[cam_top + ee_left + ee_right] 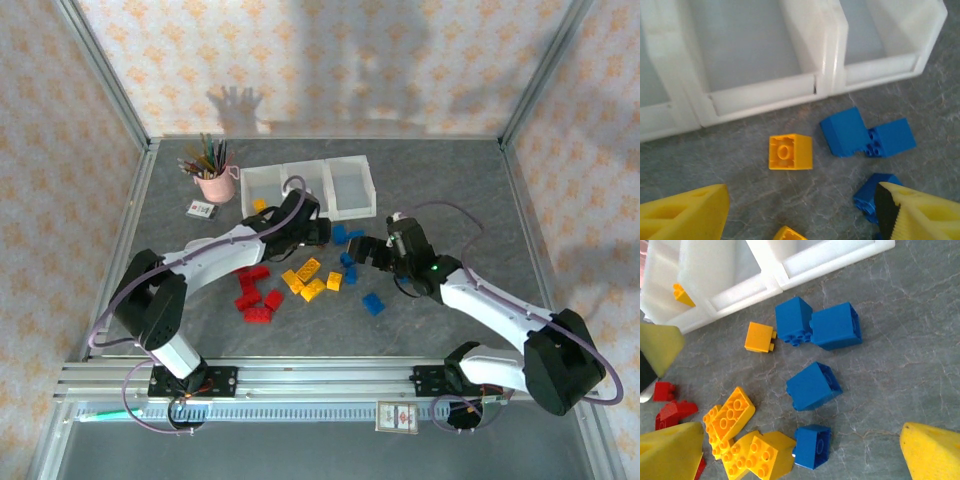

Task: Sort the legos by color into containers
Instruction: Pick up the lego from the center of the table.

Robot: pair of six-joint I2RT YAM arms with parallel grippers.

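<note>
Jaws on both sides stand released and empty: left gripper [320, 232] and right gripper [360, 249] hover close together near the middle of the table [480, 200], blue legos [814, 386] crowding between them. I see one yellow lego [684, 294] in the left bin of the containers [765, 92]; a pink pencil cup [213, 184] stands just off that end, toward the far-left corner.

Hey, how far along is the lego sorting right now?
Done: one yellow brick lies in the left bin of the tray. In hand: nothing; the left gripper and right gripper are open above loose bricks. Left: the red bricks, yellow bricks and blue bricks on the table.
</note>
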